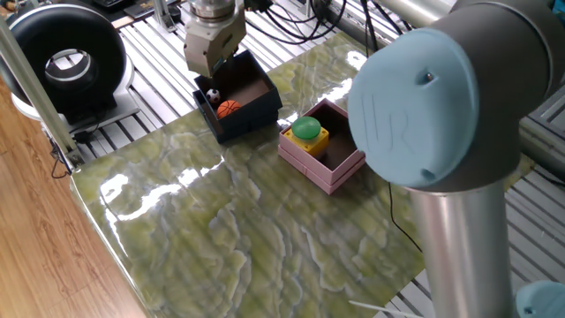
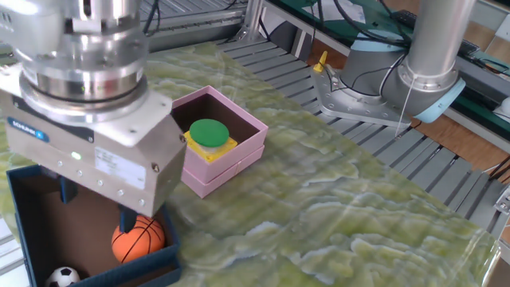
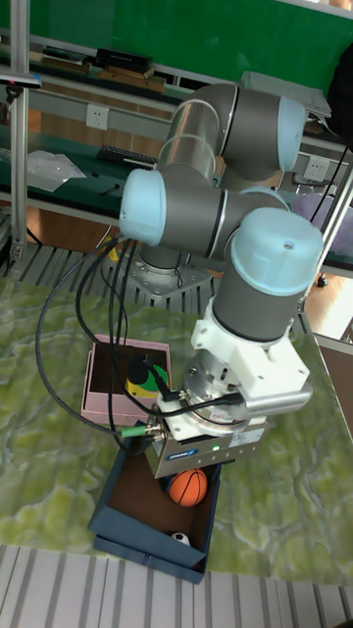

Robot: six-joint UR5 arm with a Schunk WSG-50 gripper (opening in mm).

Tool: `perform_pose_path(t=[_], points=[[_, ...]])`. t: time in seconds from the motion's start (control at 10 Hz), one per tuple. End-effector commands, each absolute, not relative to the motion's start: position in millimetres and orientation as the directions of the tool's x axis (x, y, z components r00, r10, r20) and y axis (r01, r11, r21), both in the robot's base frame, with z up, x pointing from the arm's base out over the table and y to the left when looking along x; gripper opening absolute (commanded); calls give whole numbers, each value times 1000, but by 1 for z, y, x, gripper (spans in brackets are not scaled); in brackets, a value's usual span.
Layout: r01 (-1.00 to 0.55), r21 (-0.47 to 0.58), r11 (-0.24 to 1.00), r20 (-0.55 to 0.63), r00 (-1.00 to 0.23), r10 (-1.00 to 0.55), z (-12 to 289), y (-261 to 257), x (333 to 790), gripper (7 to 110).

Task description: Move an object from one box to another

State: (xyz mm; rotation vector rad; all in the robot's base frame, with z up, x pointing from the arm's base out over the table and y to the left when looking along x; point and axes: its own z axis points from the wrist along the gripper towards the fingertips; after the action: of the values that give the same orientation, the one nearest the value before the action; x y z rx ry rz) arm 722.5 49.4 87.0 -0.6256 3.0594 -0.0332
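The dark navy box (image 1: 252, 113) holds an orange basketball (image 1: 229, 108) and a small soccer ball (image 1: 212, 94). My gripper (image 1: 208, 74) hangs over this box's left part and is open, nothing between its fingers. From the other side, the gripper (image 2: 96, 211) has its dark fingers (image 2: 127, 220) above the navy box (image 2: 22, 249), one just above the basketball (image 2: 137, 240); the soccer ball (image 2: 62, 277) lies in the corner. The pink box (image 2: 239, 159) beside it holds a green-topped yellow block (image 2: 209, 134). The tall view shows the gripper (image 3: 182, 469) above the basketball (image 3: 188, 488).
A black round device (image 1: 66, 55) stands off the table at the left. The arm's big pale-blue joint (image 1: 437, 97) blocks the right of one fixed view. The robot base (image 2: 374, 73) sits beyond the table's far edge. Slatted metal frame surrounds the green marble tabletop (image 1: 247, 238).
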Motion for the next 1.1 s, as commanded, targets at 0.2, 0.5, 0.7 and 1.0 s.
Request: perform_pose_path(t=[0.2, 0.5, 0.7, 1.0], points=[[-360, -33, 932, -59, -930, -362, 69, 57, 710, 66], [-376, -18, 926, -42, -925, -377, 62, 54, 698, 66], [-395, -22, 919, -25, -918, -395, 59, 54, 691, 66], [-409, -22, 912, -8, -912, -409, 56, 54, 688, 66]])
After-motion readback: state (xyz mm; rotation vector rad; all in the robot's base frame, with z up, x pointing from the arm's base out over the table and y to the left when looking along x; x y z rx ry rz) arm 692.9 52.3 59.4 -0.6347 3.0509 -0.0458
